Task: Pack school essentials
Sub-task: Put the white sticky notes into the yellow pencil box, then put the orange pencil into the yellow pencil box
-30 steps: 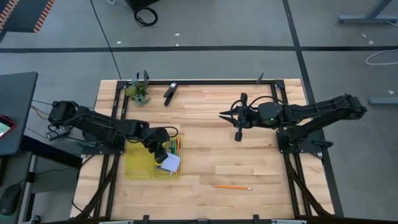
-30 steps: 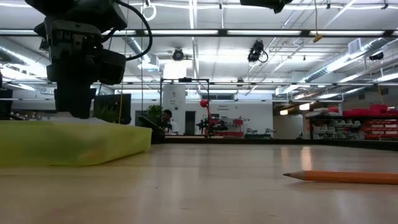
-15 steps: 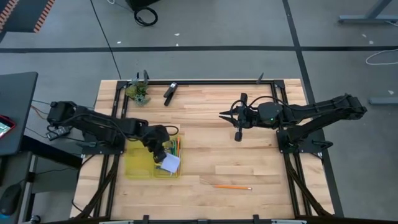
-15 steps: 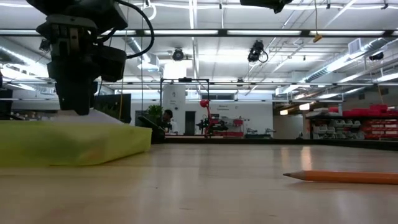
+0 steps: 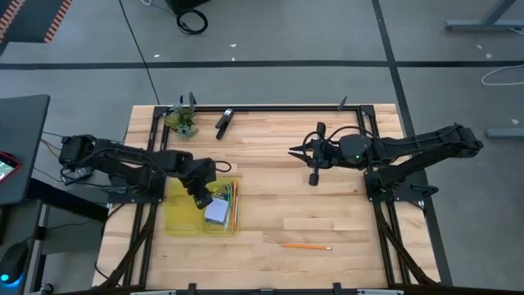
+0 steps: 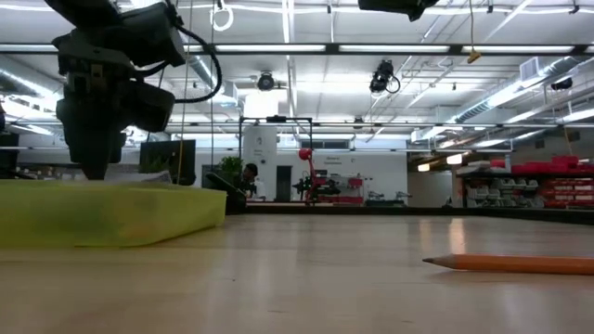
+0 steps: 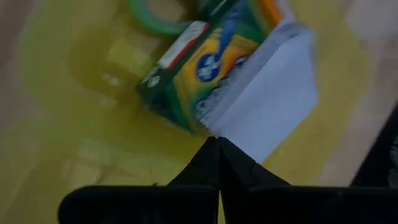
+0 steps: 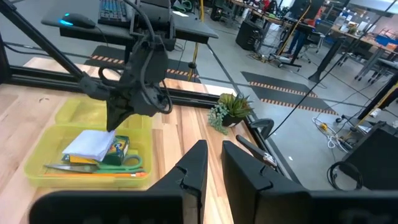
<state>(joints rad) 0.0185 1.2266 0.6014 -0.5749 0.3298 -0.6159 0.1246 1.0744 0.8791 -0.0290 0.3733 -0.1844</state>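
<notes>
- L gripper (image 5: 199, 197): fingers pressed tight together, nothing held; tips hover over the translucent yellow plastic tray (image 5: 178, 220), just beside the pale blue square notepad (image 5: 216, 212).
- Notepad lies in tray, leaning on yellow-and-green crayon box (image 7: 205, 68); green-handled scissors (image 8: 118, 164) and orange pencils (image 5: 233, 202) alongside, same tray.
- One more orange pencil (image 5: 307, 246) loose on the wooden table (image 5: 327, 205), well apart from tray, near front edge.
- R gripper (image 5: 314, 174): narrow gap btwn fingers, holds nothing, waits mid-table.
</notes>
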